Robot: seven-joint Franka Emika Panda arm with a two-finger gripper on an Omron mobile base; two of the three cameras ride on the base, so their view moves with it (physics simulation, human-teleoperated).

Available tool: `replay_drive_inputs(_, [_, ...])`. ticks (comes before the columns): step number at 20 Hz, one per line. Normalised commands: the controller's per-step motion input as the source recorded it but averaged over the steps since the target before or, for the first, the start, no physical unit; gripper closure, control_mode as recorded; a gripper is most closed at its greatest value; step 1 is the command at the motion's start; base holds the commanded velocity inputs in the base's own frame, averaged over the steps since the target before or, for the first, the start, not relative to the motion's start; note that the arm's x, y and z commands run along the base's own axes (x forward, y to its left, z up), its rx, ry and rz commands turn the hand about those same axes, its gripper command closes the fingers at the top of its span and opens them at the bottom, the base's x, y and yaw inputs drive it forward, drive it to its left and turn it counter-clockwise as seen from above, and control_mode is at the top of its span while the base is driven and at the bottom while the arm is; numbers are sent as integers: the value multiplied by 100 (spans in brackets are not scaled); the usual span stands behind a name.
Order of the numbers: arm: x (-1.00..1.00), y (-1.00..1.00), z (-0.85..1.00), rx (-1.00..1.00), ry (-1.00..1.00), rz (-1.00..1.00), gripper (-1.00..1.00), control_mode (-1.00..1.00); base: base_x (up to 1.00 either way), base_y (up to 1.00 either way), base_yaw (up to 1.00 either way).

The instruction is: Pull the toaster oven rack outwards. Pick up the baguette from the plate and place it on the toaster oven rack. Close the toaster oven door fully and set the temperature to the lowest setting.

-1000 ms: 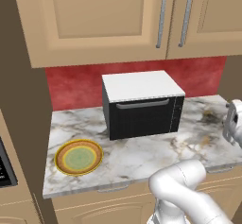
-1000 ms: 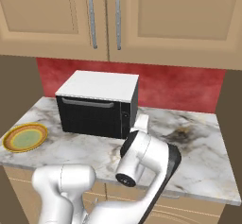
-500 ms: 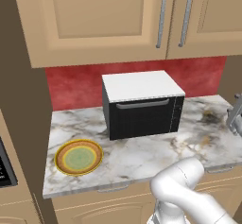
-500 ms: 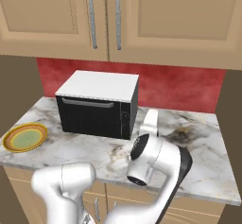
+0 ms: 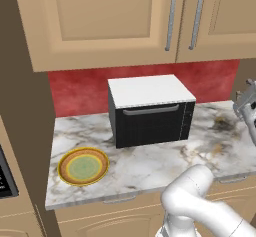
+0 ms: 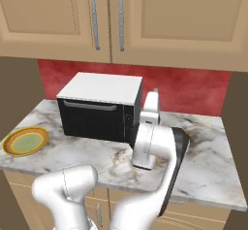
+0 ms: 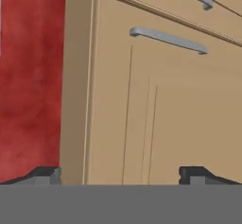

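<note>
The black toaster oven [image 5: 150, 109] [image 6: 100, 106] stands on the marble counter with its mesh door [image 5: 149, 126] shut, so the rack is hidden behind it. Left of it lies the yellow-rimmed plate [image 5: 83, 166] [image 6: 26, 141], its green centre bare; the baguette is out of view. My gripper [image 7: 119, 176] is open with nothing between its fingertips [image 7: 46, 174], and it faces the tan wall cabinet and red backsplash. The hand [image 6: 151, 108] is raised to the right of the oven, level with its top and apart from it.
Tan wall cabinets with grey bar handles [image 5: 171, 21] hang over the oven. A red backsplash [image 5: 75, 91] runs behind the counter [image 5: 150, 161]. A dark smudge [image 5: 222, 125] marks the counter on the right. A dark appliance [image 5: 4, 178] sits at the left edge.
The arm has swung up and to the right of the oven, lifting the hand. The oven, its door and the plate have not moved.
</note>
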Motion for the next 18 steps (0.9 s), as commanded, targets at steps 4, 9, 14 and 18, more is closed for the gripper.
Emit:
replay_drive_inputs(4, [0, -34, 1, -15, -50, 15, -100, -100, 0, 0, 0])
replay_drive_inputs(9, [-11, -40, 0, -19, -56, 18, -100, -100, 0, 0, 0])
replay_drive_inputs(14, [-38, -50, 0, -19, -62, 17, -100, -100, 0, 0, 0])
replay_drive_inputs(18, [-40, -45, 0, -18, -63, 9, -100, -100, 0, 0, 0])
